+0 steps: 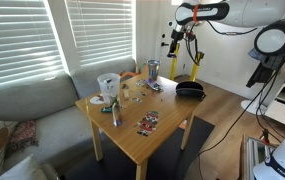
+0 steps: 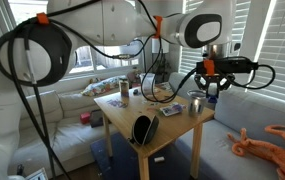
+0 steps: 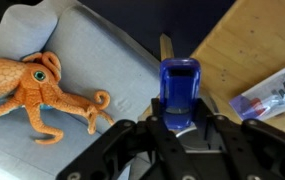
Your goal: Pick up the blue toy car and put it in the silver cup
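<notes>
Quick count: one blue toy car, one silver cup, one clear-and-white plastic container, one flat multicoloured packet, one orange octopus plush, and a single wooden table. The car isn't on the table. It's up in the air, pinched in the gripper, with a dark finger pressed against each long side, so the jaws are closed in narrow around it. In the wrist view the car's long axis runs straight top to bottom, in line with the gripper, and its upper end points toward the table's edge. I honestly can't tell which end is the nose. Below it is the grey sofa cushion, just beside the table corner, with the octopus lying off to one side on the same cushion and the packet on the tabletop near that edge. In both exterior views the gripper hangs well above table height, and the car shows as a tiny blue shape in the second. The cup stands upright on the table, below the gripper, and the container is near another corner.
</notes>
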Motion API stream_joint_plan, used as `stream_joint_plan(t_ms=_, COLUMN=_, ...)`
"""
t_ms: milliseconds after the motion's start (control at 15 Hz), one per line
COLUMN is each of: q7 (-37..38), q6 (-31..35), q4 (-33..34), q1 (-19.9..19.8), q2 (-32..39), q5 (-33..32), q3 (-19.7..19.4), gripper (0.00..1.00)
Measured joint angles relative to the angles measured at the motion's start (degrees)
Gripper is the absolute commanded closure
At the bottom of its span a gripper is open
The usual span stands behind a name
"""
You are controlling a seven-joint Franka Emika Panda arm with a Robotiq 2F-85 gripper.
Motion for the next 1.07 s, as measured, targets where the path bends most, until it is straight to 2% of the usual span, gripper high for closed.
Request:
stream_joint_plan(t_ms=67, q7=-1.0, q6=-0.9, q4=1.7, q1=-1.0, q2=1.3, q5=0.0, q3=0.0, gripper=0.89)
stream_joint_plan(t_ms=133, q7=-1.8, q6=-1.5, q4=3.2, q1=-1.8, q2=2.4, q5=0.0, q3=0.1, gripper=0.64)
stream_joint_plan(t_ms=867, q7=-1.8, q6=-1.6, q4=3.6, q1=-1.8, q2=3.1, q5=0.0, q3=0.0, gripper=0.64)
stream_joint_plan(t_ms=933, q7=-1.8, q6=-1.6, q4=3.6, q1=-1.8, q2=3.1, q5=0.0, q3=0.0, gripper=0.89)
stream_joint_plan(t_ms=1067, q7=-1.8, q6=-1.6, q4=3.6, q1=-1.8, q2=3.1, q5=0.0, q3=0.0, gripper=0.89)
